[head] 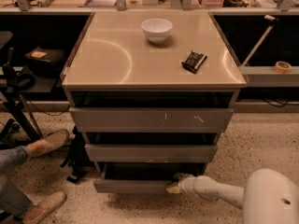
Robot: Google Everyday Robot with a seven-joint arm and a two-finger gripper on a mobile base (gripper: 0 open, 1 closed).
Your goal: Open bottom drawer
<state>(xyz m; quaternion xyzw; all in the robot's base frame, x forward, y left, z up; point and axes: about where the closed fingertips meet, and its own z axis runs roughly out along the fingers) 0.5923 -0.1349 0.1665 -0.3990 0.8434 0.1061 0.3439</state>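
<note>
My white gripper (174, 186) sits at the right end of the plain grey bottom drawer (131, 186); I see a tan counter (117, 64), white bowl (156, 29), black packet (194, 61), speckled floor (261, 139), white-scratched grey top drawer (140, 120).

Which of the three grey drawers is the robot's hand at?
The bottom drawer, lowest of the three: the gripper is at its front, below the middle drawer and scratched top drawer.
</note>
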